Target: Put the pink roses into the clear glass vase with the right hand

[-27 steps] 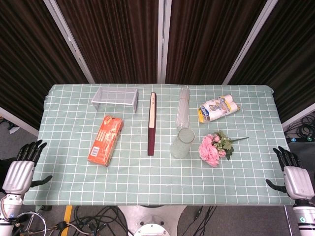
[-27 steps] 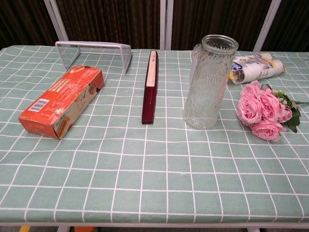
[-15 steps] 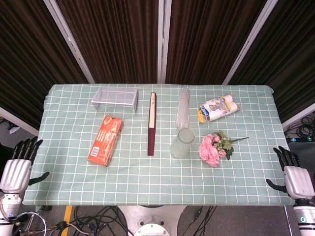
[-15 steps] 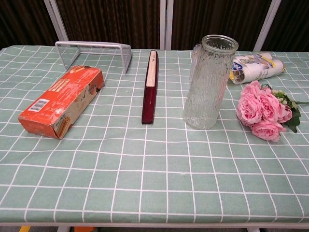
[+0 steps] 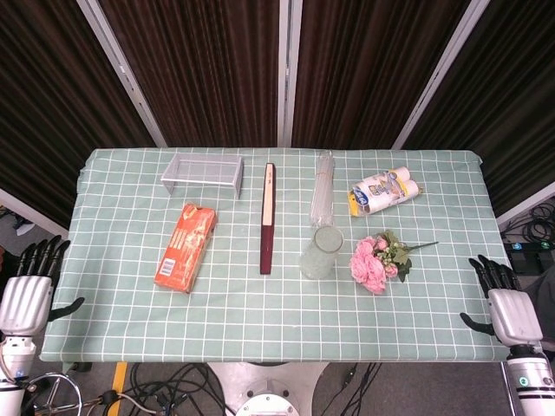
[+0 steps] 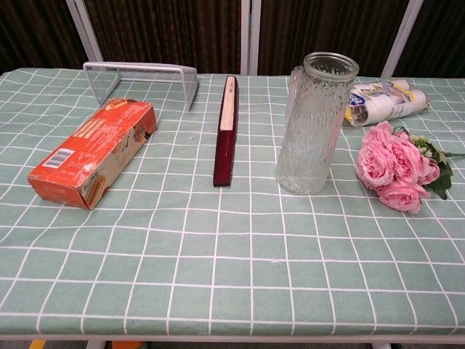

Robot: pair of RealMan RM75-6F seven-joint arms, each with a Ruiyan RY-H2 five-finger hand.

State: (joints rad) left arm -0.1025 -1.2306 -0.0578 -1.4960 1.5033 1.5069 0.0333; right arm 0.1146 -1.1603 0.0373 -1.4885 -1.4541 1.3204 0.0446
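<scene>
The pink roses (image 5: 375, 262) (image 6: 396, 174) lie on the table just right of the clear glass vase (image 5: 321, 251) (image 6: 314, 123), which stands upright and empty. My right hand (image 5: 506, 305) hovers off the table's front right corner, fingers spread, holding nothing, well to the right of the roses. My left hand (image 5: 28, 294) is off the front left corner, fingers apart and empty. Neither hand shows in the chest view.
An orange carton (image 5: 186, 246) (image 6: 94, 151) lies at the left. A dark red book (image 5: 267, 217) (image 6: 226, 129) lies left of the vase. A wire rack (image 5: 202, 174) stands at the back left, a wrapped white roll pack (image 5: 385, 191) at the back right.
My left hand has drifted further left and up, away from the table edge. My right hand has shifted slightly left toward the table.
</scene>
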